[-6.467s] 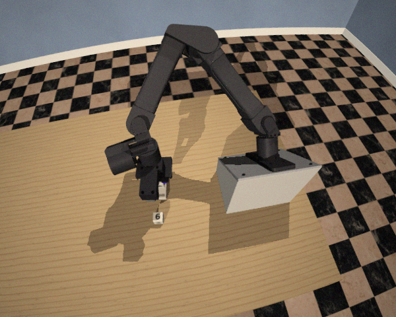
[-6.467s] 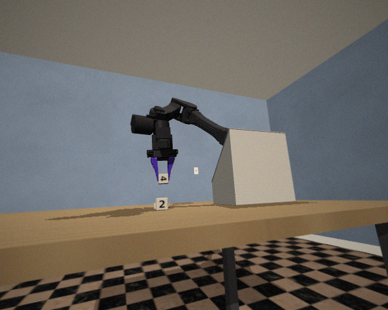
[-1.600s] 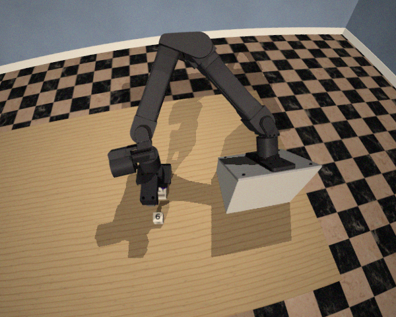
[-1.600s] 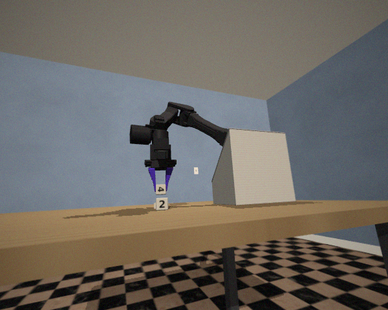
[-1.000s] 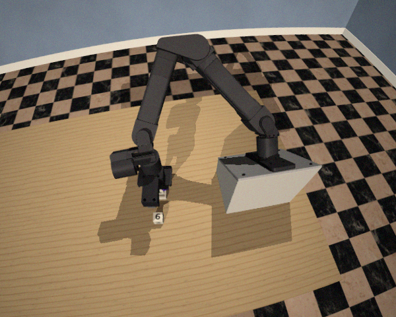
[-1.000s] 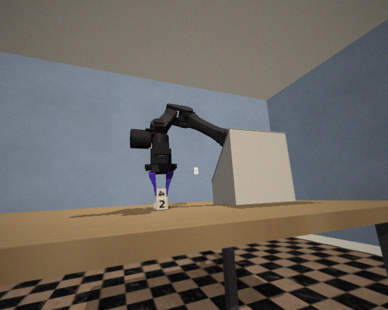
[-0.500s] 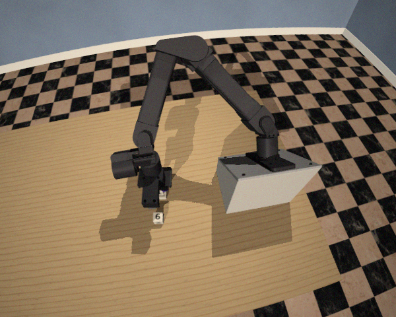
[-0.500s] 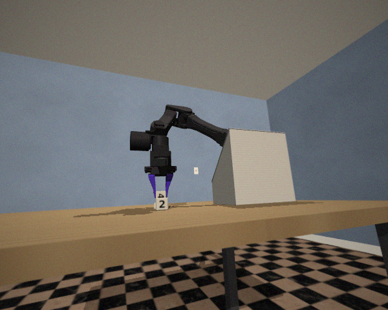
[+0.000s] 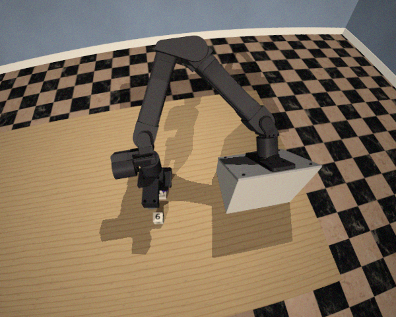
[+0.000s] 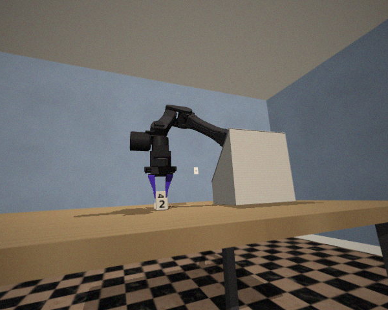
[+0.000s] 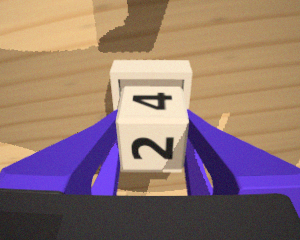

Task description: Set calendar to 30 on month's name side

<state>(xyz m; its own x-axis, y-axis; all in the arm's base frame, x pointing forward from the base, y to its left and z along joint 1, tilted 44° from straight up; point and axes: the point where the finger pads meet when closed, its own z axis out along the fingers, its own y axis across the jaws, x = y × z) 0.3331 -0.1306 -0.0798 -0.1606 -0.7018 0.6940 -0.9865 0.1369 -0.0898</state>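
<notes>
My gripper [image 9: 156,199] points straight down and is shut on a white number cube [image 11: 152,140]. In the wrist view this cube shows a 2 and a 4 between the purple fingers. In the exterior view its 4 face [image 10: 160,195] shows between the fingertips, low over the table. A second white cube [image 9: 158,216] [image 10: 161,204] stands on the table just in front of the gripper, with 6 on top and a 2 on its side. The white tray shows in the wrist view [image 11: 150,74], beyond the held cube.
The arm's grey base block [image 9: 259,182] stands on the wooden table to the right of the cubes. The table's front edge [image 10: 187,230] is well away from them.
</notes>
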